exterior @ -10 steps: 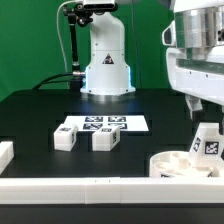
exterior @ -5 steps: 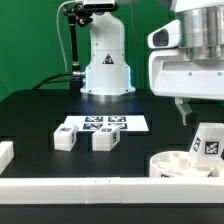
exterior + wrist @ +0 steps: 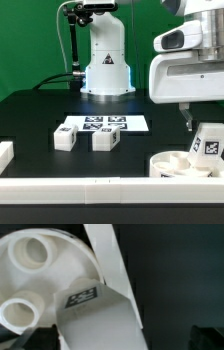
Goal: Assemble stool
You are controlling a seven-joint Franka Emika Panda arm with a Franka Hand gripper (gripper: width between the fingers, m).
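Observation:
The round white seat disc [image 3: 180, 164] lies at the front on the exterior view's right. One white tagged leg [image 3: 210, 140] stands upright in it. My gripper [image 3: 198, 118] hangs just above that leg, open and holding nothing. In the wrist view the leg [image 3: 95, 317] rises from the seat disc [image 3: 40, 274] between my two dark fingertips [image 3: 33, 338], which stand wide apart and clear of it. Two more white legs [image 3: 66, 138] [image 3: 104, 140] lie on the black table near the middle.
The marker board [image 3: 100, 124] lies behind the two loose legs. A long white border bar [image 3: 100, 187] runs along the front edge and also shows in the wrist view [image 3: 108, 263]. Another bar piece [image 3: 5, 154] sits at the exterior view's left. The arm's base [image 3: 107, 65] stands at the back.
My gripper has kept its height above the upright leg and shifted slightly to the exterior view's left. The leg stays standing in the seat disc.

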